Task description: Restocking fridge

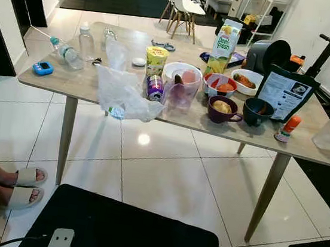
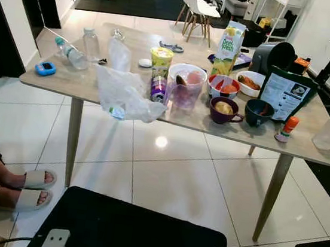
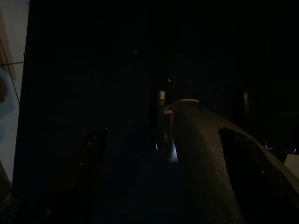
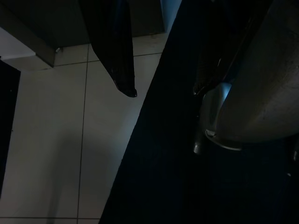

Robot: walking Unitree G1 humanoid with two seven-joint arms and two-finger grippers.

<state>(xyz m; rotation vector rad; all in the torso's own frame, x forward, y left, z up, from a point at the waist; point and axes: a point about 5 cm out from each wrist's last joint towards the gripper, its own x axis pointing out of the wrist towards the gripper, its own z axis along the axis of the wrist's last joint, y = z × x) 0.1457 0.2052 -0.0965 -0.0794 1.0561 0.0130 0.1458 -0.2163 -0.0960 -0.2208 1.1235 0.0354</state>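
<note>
While both arms hang idle, tall green-yellow juice carton (image 1: 224,46) upright, table (image 1: 68,81)

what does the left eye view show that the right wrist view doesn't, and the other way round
Left eye view: the wooden table carrying a juice carton, a purple mug and a clear plastic bag, plus a person's sandalled feet beside it. Right wrist view: the right gripper, fingers apart, hanging above the floor. Both: the white floor tiles.
</note>
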